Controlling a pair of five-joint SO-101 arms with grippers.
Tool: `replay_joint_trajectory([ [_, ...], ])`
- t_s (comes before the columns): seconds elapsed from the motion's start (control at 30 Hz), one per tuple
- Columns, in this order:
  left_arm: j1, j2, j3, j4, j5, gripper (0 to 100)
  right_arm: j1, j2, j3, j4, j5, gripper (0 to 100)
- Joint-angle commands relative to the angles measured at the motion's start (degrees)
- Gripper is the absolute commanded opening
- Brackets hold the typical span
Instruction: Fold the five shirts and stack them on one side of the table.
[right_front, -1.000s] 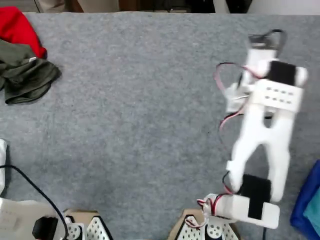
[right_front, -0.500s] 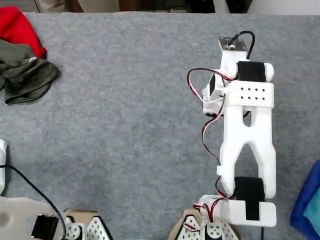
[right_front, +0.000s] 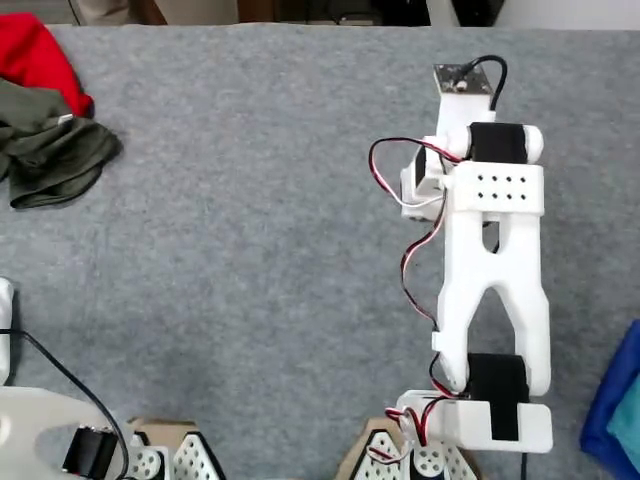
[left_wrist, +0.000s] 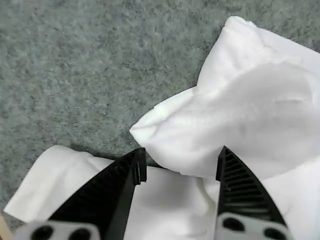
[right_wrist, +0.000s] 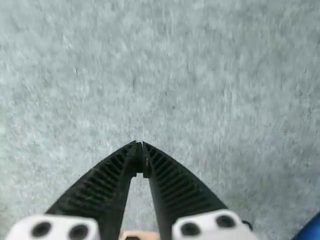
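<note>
Where the grey felt surface (right_front: 250, 250) reaches its far left corner, a crumpled red shirt (right_front: 35, 55) lies in a heap. A rumpled dark green shirt (right_front: 55, 145) lies on the near side of it, touching it. At the near left edge sits a white part of an arm (right_front: 40, 430), with a black cable (right_front: 60, 370) running to it.

The left wrist view looks down on a soft white shirt (left_wrist: 250, 110) lying in loose folds on the grey felt. The left pincer (left_wrist: 182, 159) hangs right over it with its two black fingers spread wide apart. A puffy fold of the white cloth sits between the fingers, and I cannot tell if they touch it.

Further right, the white right arm (right_front: 495, 260) stretches from the near edge out toward the far side. Red and black wires (right_front: 410, 240) loop beside it. The right pincer (right_wrist: 140, 146) is squeezed closed, its two black tips pressed together. It points at grey felt.

At the near right edge lies a blue cloth (right_front: 618, 400), well apart from the red and green shirts.
</note>
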Motion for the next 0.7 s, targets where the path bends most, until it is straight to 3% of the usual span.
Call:
replay_joint_trajectory([
  [0.0,1.76,0.48,-2.29,-0.62,0.62,23,-0.75,-3.38,-0.31,-2.99,0.0,0.5],
  [0.1,1.85,2.42,-2.55,-0.53,0.7,18,-0.75,-3.21,-0.04,-3.87,0.0,0.5],
  [0.23,1.76,4.7,-2.81,-0.7,0.09,2,-0.75,-3.3,-0.04,-3.96,0.0,0.5],
  [0.37,2.64,4.44,-4.31,1.67,-1.23,2,-0.75,-3.38,-0.04,-3.6,0.0,0.5],
  [0.67,8.35,-0.75,-32.35,24.44,-0.88,2,-0.48,-3.47,-0.04,-3.52,-0.09,0.5],
])
